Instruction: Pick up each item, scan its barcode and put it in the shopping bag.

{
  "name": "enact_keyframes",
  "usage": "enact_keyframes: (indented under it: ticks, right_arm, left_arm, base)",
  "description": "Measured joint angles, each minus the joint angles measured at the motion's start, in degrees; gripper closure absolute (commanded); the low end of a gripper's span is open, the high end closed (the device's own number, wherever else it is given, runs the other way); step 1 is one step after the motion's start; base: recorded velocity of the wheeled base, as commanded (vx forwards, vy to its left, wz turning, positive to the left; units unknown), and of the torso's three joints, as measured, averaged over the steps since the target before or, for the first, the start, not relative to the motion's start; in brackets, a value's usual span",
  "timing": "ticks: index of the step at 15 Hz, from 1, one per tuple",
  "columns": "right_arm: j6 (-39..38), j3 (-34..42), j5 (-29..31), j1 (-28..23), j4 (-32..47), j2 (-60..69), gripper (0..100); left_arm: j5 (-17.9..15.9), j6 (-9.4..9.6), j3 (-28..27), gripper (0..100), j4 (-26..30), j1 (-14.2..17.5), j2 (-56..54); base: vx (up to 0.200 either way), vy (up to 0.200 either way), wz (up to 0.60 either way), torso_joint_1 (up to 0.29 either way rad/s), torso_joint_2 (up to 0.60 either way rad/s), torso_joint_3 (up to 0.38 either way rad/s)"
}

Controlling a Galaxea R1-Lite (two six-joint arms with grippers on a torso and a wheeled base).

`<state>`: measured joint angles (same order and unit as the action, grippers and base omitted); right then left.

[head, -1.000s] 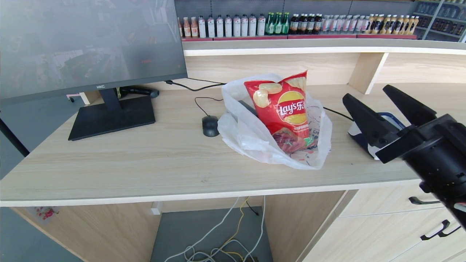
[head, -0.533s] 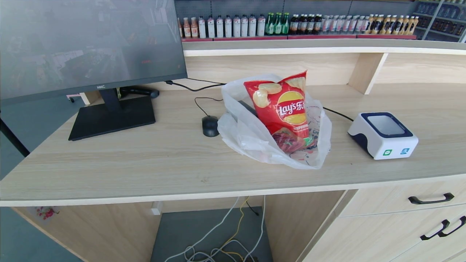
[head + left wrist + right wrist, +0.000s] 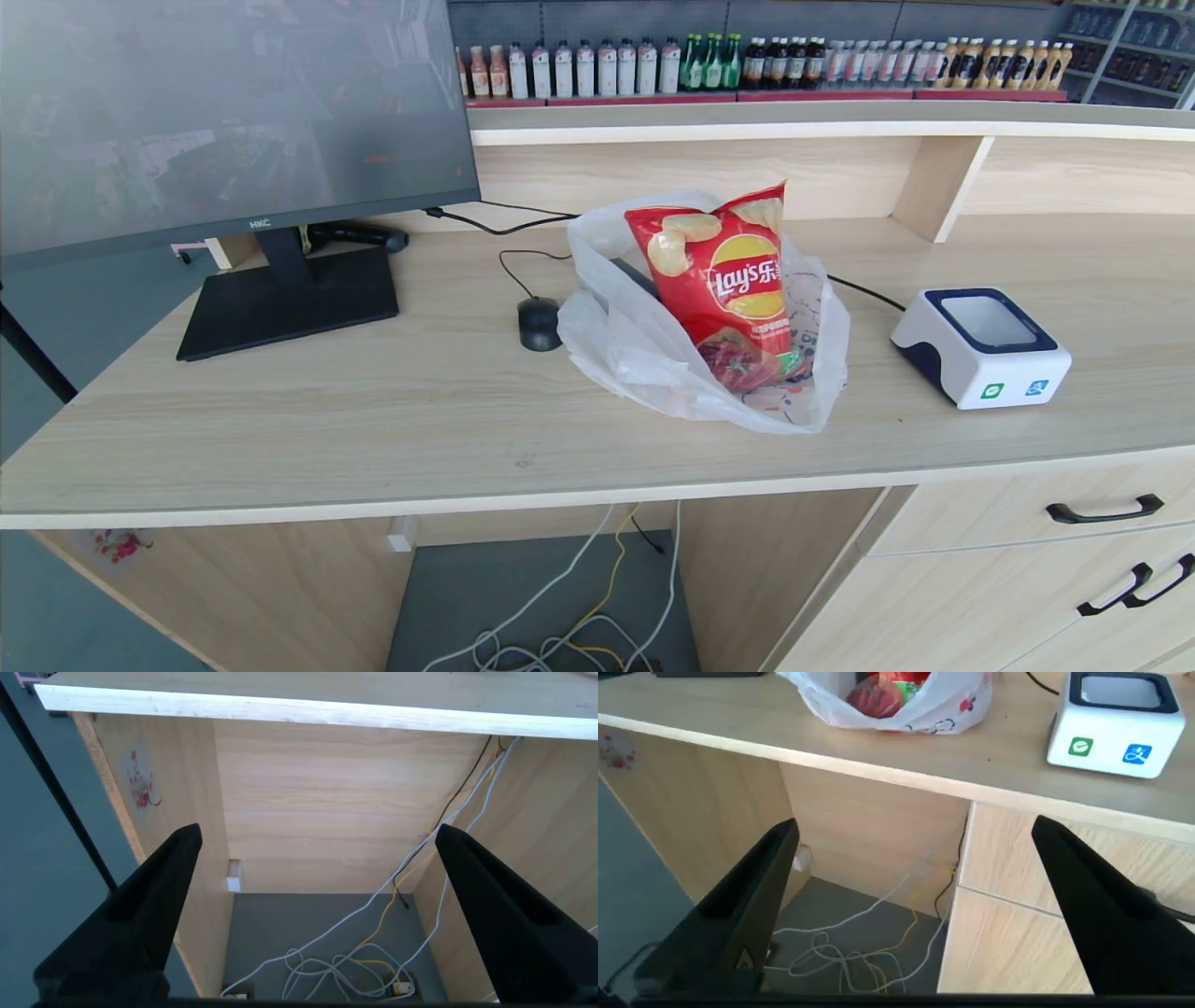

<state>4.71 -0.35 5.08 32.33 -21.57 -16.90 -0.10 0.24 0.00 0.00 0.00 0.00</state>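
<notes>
While the chip bag [image 3: 738, 280] stands upright inside the shopping bag [image 3: 635, 350], left of the scanner [image 3: 980, 347], the left gripper [image 3: 318, 838] and right gripper [image 3: 915, 829] hang at the counter's [image 3: 373, 411] near side, fingers spread, empty.

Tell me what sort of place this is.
Probably a shop checkout: a white-and-navy box-shaped barcode scanner on the light wooden counter, a red crisp packet in a white plastic shopping bag, and rows of bottled drinks shelved behind.

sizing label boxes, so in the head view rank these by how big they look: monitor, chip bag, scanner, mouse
1. monitor, though part is cut off
2. chip bag
3. scanner
4. mouse
</notes>
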Motion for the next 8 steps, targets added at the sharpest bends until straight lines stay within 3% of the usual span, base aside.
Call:
enact_keyframes:
  ticks: [5,8]
  right_arm:
    - [2.0,0.1,-1.9,2.1,19.8,12.8,0]
    - [2.0,-0.4,-4.8,2.3,20.8,16.0,0]
  left_arm:
    - [0.0,0.02,0.0,0,0.0,0.0,0.0]
    - [0.0,0.0,0.0,0,0.0,0.0,0.0]
  base:
    - [0.0,0.0,0.0,0.0,0.0,0.0]
    - [0.0,0.0,0.0,0.0,0.0,0.0]
